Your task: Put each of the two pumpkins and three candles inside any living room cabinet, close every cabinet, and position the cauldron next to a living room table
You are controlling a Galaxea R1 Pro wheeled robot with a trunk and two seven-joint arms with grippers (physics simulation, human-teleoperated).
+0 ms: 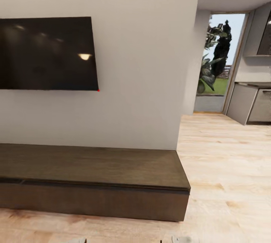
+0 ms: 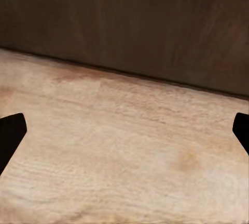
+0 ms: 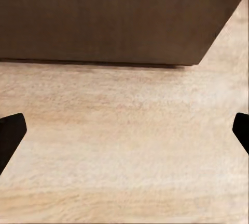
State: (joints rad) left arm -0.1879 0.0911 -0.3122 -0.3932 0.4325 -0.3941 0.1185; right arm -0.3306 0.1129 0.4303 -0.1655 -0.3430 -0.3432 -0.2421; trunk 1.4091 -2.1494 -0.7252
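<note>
Tools first: left tool (image 2: 124,130) and right tool (image 3: 124,130) both spread wide, holding nothing, hanging over the wooden floor (image 1: 226,167) just before the cabinet (image 1: 94,167). Cabinet sat low against the far wall under the television (image 1: 45,53), its fronts apparently shut. Pumpkins, candles and cauldron not sighted; judged that gathering them remained.

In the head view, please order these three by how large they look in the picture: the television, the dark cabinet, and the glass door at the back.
1. The cabinet, widest, though nearest the camera.
2. The television, cut off at the picture's left edge.
3. The glass door, smallest, but farthest away, so its real size is unsure.
</note>
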